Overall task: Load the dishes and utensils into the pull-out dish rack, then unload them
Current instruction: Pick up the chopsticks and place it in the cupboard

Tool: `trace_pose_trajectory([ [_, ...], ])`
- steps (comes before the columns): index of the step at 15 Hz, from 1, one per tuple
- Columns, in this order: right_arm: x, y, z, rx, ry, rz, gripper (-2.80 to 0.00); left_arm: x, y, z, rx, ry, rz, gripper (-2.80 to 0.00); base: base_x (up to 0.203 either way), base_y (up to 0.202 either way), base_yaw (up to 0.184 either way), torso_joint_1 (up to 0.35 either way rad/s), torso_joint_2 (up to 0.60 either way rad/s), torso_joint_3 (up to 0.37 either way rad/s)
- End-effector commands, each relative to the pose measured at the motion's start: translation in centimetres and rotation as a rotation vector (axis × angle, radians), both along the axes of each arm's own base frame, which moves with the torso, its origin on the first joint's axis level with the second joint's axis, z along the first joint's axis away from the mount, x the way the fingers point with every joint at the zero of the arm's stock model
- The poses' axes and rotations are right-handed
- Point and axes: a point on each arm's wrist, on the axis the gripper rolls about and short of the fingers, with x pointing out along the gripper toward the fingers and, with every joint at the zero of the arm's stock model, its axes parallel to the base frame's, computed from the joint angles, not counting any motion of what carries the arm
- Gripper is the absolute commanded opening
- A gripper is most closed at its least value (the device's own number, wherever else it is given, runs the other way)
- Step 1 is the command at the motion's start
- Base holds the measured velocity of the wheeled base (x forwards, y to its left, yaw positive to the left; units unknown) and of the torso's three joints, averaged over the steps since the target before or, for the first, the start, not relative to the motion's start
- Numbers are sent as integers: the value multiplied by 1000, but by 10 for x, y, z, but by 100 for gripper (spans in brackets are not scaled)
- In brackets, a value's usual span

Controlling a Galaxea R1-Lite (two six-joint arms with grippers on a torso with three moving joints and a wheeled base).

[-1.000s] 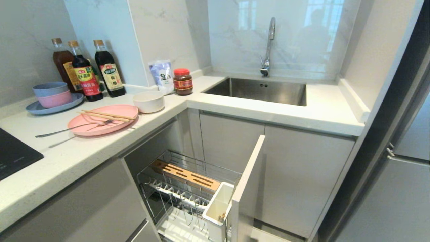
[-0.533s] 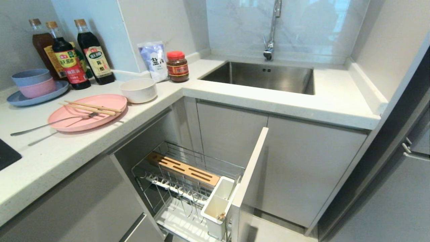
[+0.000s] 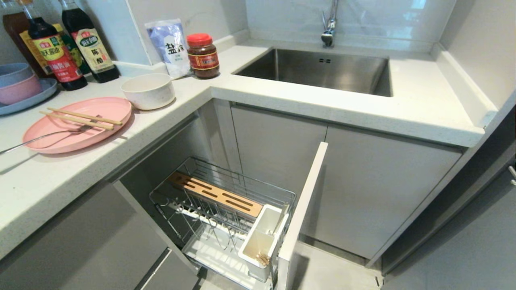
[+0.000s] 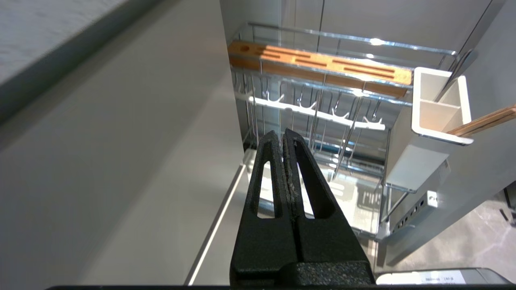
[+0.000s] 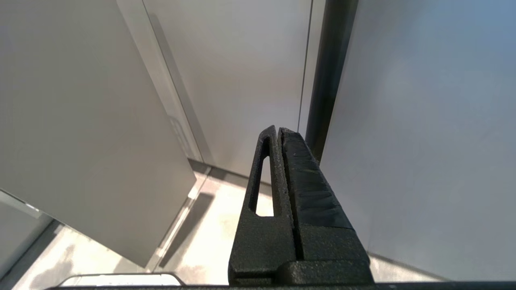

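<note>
The pale-pink plate (image 3: 86,133) lies on the counter at the left, with the wooden chopsticks (image 3: 78,117) and the silver fork (image 3: 44,137) resting across it. The cream speckled bowl (image 3: 148,91) stands just behind the plate. Below the counter, the pull-out dish rack (image 3: 246,179) is drawn out, showing its brown slotted strip (image 3: 215,194), white utensil cup (image 3: 262,239) and white panel front (image 3: 303,201). Thin wooden sticks (image 4: 483,121) poke out of the cup. My left gripper (image 4: 281,135) hangs shut and empty in front of the rack (image 4: 350,38). My right gripper (image 5: 278,131) is shut and empty by cabinet doors. Neither arm shows in the head view.
Sauce bottles (image 3: 56,52), a salt bag (image 3: 169,46) and a red-lidded jar (image 3: 202,55) line the back wall. Stacked bowls on a blue plate (image 3: 16,82) sit far left. The steel sink (image 3: 322,68) with its faucet (image 3: 329,24) is to the right.
The whole head view has shifted: the counter and its things now sit higher and further left in the picture, and more of the rack shows. The things themselves have not moved.
</note>
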Motion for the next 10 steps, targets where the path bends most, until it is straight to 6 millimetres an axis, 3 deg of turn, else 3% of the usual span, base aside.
trace_pose_trajectory([
  [1, 0, 0, 0, 0, 0, 0, -280, 0, 0, 0, -1, 1, 1, -280, 0, 0, 0, 2, 2, -194],
  [10, 0, 0, 0, 0, 0, 0, -280, 0, 0, 0, 0, 1, -6, -280, 0, 0, 0, 2, 4, -202],
])
